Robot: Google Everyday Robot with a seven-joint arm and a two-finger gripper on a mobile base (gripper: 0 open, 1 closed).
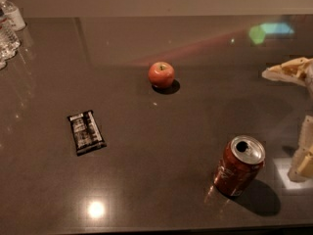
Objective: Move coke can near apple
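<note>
The coke can (239, 166), red with a silver opened top, stands upright on the dark table at the front right. The apple (161, 74), small and red-orange, sits near the table's middle, well to the back left of the can. My gripper (299, 110) comes in from the right edge, just right of the can and not touching it. Its two pale fingers are spread apart, one (287, 70) behind the can's level and one (304, 152) beside it. The gripper is open and empty.
A flat black snack wrapper (86, 132) lies at the left of the dark table (146, 180). Clear plastic water bottles (7, 28) stand at the back left corner. A wall runs behind the table's far edge.
</note>
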